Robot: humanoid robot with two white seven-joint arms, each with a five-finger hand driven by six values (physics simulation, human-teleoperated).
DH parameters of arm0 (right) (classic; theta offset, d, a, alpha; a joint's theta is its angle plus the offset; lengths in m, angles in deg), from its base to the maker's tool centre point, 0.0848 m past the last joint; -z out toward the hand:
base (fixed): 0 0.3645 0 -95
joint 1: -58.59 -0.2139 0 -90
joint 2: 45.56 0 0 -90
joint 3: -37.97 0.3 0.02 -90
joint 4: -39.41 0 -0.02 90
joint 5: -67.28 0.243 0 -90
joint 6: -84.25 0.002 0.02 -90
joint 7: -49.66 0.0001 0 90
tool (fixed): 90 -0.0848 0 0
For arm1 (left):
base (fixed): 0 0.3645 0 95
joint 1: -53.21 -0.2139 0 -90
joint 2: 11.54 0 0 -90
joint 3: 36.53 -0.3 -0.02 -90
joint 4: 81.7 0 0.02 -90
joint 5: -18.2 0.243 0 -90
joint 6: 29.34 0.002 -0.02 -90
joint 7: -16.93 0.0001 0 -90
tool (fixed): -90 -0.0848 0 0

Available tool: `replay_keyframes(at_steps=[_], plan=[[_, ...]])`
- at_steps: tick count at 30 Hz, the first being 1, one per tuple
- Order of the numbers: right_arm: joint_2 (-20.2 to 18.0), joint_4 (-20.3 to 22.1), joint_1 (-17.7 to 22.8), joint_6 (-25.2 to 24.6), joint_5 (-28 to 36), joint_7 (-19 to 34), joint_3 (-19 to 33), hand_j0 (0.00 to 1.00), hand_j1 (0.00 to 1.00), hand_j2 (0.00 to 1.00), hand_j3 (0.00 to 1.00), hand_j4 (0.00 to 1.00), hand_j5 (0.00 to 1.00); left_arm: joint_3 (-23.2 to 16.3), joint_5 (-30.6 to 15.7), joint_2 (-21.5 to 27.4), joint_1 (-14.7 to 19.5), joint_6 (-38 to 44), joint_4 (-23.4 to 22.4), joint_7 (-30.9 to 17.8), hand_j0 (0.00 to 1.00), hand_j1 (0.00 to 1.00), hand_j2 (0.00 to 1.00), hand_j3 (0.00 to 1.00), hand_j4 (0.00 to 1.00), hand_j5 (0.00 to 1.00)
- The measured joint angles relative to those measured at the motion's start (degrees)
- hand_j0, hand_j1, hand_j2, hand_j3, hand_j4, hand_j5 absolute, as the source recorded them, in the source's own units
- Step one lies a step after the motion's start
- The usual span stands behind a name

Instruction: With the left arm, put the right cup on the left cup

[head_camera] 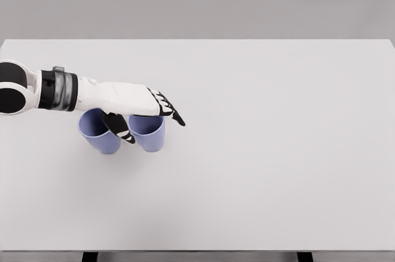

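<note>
Over the left half of the tabletop [259,151], head view: left hand [133,105] hovers above two lavender cups standing upright, side by side, rims near touching. Landmark = left cup [99,132]. Right cup [148,132] sits just beside it on its right. Palm covers the back rims of both; thumb [120,129] hangs down in the gap between them, the other fingers [170,111] reach out past the right cup's rim, away from the left cup. Fingers look loosely extended, not closed on anything; can't tell whether the thumb touches either wall. Right arm not in frame.

Judgement: pre-grasp on the right cup, nothing lifted yet. To do it well:
- thumb inside the gap is tight, so keep it against the right cup's wall and don't nudge the left cup sideways
- close thumb against fingers across the right cup's rim, confirm firm hold before lifting
- lift straight up until its base clears the left cup's rim, then shift toward the left cup
- centre over the left cup's opening, lower vertically, release only once seated
</note>
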Motion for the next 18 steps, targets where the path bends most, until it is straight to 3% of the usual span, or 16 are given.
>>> replay_keyframes(at_steps=[18], plan=[[0.0, 0.0, 0.0, 0.0, 0.0, 0.0, 0.0, 1.0, 1.0, 1.0, 1.0, 1.0, 1.0, 0.2, 0.0, -1.2, -1.3, 2.5, -0.5, 0.0, 0.92, 0.92, 0.92, 0.92, 0.92, 0.92]])
